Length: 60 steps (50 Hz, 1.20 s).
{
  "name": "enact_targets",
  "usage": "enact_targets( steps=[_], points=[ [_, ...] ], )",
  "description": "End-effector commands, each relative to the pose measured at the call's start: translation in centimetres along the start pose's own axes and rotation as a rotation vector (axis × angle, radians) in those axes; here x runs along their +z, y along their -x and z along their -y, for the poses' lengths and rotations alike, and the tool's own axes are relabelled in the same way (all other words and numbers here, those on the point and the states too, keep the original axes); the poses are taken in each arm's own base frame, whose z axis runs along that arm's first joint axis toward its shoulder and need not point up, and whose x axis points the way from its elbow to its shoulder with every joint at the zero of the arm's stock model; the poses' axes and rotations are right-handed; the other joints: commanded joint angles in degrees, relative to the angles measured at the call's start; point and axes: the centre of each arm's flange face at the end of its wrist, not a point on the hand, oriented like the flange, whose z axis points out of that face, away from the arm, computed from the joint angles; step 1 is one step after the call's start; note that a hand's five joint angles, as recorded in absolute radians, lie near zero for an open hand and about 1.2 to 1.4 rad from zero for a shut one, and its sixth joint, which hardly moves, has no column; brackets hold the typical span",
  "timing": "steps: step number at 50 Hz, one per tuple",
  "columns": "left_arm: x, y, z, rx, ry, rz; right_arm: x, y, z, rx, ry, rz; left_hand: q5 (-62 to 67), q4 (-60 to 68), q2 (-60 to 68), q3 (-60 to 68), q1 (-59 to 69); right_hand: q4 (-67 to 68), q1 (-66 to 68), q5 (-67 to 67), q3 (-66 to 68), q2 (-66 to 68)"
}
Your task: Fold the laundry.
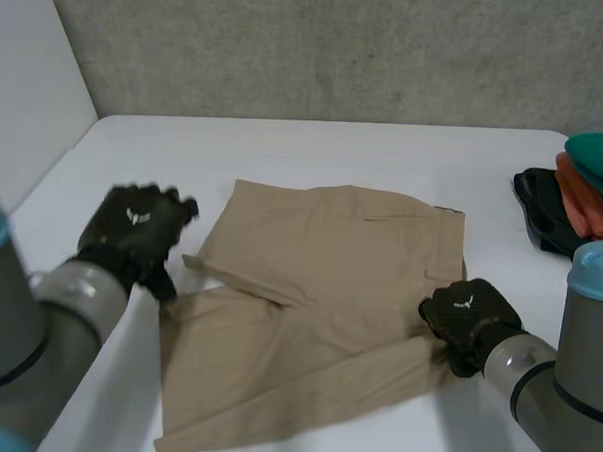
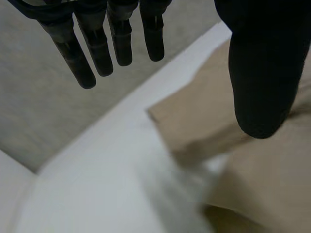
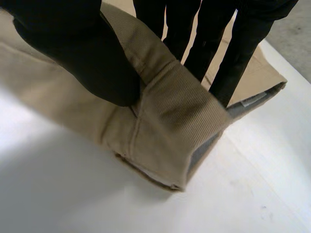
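Right hand (image 3: 80, 60) pinches tan shorts (image 3: 170, 109) (inner white label (image 3: 253, 99) unreadable); left hand (image 2: 262, 68) relaxed.

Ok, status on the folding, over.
Left hand open at the leg end of the beige shorts. Right hand pinching the waistband edge. Pile of clothes far right, nothing in the way.

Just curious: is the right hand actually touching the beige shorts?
Touching. The right wrist view shows the right hand pinching the beige shorts between thumb and fingers.

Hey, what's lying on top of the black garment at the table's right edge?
An orange garment, with a teal one above it. The black garment's part beneath them is covered.
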Motion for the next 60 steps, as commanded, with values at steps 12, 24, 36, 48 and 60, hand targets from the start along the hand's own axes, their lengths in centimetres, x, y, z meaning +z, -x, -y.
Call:
enact_targets(
  steps=[12,24,36,48,60],
  points=[
    [-4.4,-3.9,-5.6,-0.157,0.334,-0.293,0.5,-1.2,0.6,0.113,-0.050,-0.051,1.4,1.3,1.6,1.5,1.6,11.4,16.3,12.6,11.8,12.6],
    [-2.8,-4.0,-7.0,-0.130,0.358,-0.222,-0.3,-1.8,0.1,0.118,-0.044,-0.071,59.4,59.4,59.6,59.5,59.6,11.4,16.3,12.6,11.8,12.6],
    [-10.2,-5.8,-6.6,0.325,0.455,-0.465,-6.3,-0.1,-3.8,-0.365,0.346,0.216,59.4,59.4,59.6,59.5,59.6,11.4,16.3,12.6,11.8,12.6],
    [-3.0,-6.2,-2.8,0.300,0.132,-0.271,-2.2,-3.3,-0.9,-0.243,0.151,-0.009,59.4,59.4,59.6,59.5,59.6,11.4,16.3,12.6,11.8,12.6],
    [8.8,-7.7,1.8,0.252,-0.259,-0.010,3.5,-7.5,2.0,-0.268,-0.081,-0.305,59.4,59.4,59.6,59.5,59.6,11.4,16.3,12.6,11.8,12.6]
  ],
)
